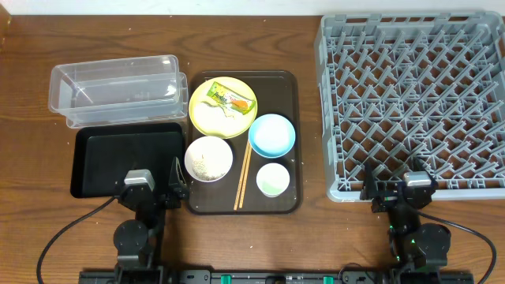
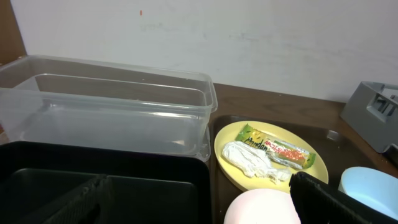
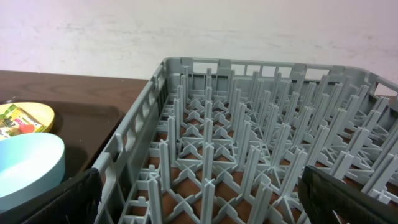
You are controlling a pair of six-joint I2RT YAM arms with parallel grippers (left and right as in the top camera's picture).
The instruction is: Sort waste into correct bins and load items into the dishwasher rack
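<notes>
The yellow plate (image 1: 237, 125) holds the green-and-orange wrapper (image 1: 231, 99) and the white scrap (image 2: 252, 160). Near it are the light blue bowl (image 1: 272, 134), the pale bowl (image 1: 209, 158) with rice in it, the small cup (image 1: 273, 180) and the chopsticks (image 1: 243, 177). The clear tub (image 1: 118, 88) and the black tray (image 1: 126, 158) lie at the left, and the grey rack (image 1: 414, 102) at the right. My left gripper (image 1: 150, 188) is open and empty over the black tray's near edge. My right gripper (image 1: 398, 191) is open and empty at the rack's near rim (image 3: 249, 143).
The dishes sit on a dark brown serving tray (image 1: 276, 91) in the middle of the wooden table. A pale wall stands behind the table. Cables run from both wrists toward the front edge.
</notes>
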